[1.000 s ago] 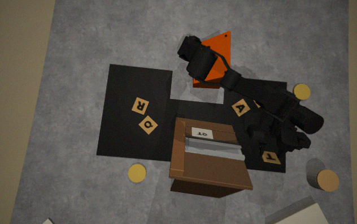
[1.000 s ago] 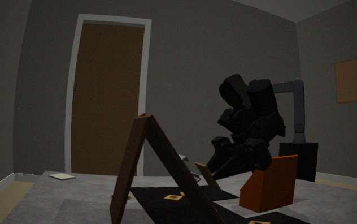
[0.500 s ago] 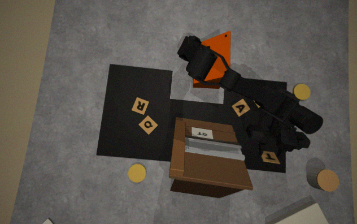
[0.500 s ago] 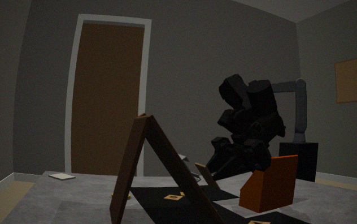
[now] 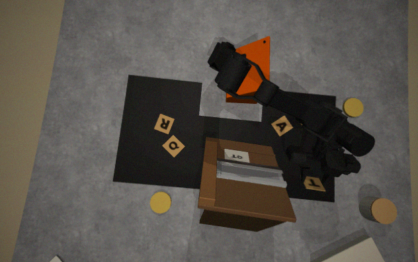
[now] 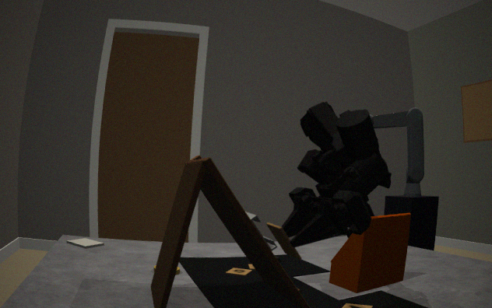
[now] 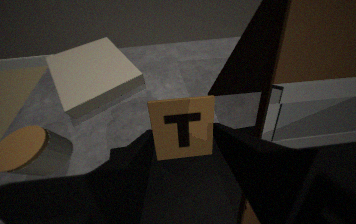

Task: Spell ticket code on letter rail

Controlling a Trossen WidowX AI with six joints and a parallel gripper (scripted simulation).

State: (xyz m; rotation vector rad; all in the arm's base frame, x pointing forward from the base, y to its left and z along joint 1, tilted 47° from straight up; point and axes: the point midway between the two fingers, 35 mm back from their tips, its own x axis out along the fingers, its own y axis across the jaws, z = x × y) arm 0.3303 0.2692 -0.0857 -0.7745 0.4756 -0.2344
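Observation:
My gripper (image 5: 313, 176) (image 6: 289, 238) (image 7: 183, 130) is shut on the T tile (image 5: 315, 184) (image 6: 284, 240) (image 7: 183, 142), held tilted above the mat, right of the board in the top view. The T is upright in the wrist view. The brown A-frame board (image 5: 248, 200) (image 6: 238, 218) (image 7: 320, 45) carries a clear rail (image 5: 251, 174) (image 7: 315, 120) with no tile visible in it. The ticket (image 5: 237, 155) above it shows small inverted letters, apparently Q and T. The Q tile (image 5: 173, 145) (image 6: 238, 271) and R tile (image 5: 164, 124) lie left; the A tile (image 5: 282, 126) lies right.
A black mat (image 5: 142, 96) lies under the tiles. An orange wedge block (image 5: 258, 59) (image 6: 383, 253) stands behind. Yellow discs (image 5: 161, 202) (image 5: 353, 107), a tan-topped cylinder (image 5: 383, 211) (image 7: 22, 148) and a pale box (image 5: 357, 253) (image 7: 95, 75) are around. The arm hides part of the mat.

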